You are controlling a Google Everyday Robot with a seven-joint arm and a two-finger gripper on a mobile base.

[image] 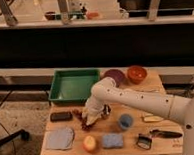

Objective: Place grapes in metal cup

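Dark reddish-purple grape bunch [85, 124] looks pinched in the gripper [91, 116] near the left edge of the wooden table [157, 95]. The grasp seems made; next, carry it over the shiny steel cup [107, 110]

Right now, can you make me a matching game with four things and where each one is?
Things:
1. apple
2. green tray
3. blue cup
4. gripper

Places:
A. shut, down at the grapes
B. far side of the table, left in the picture
C. front edge, between the grey cloth and the blue sponge
D. just behind the blue sponge

Pairs: 1-C, 2-B, 3-D, 4-A
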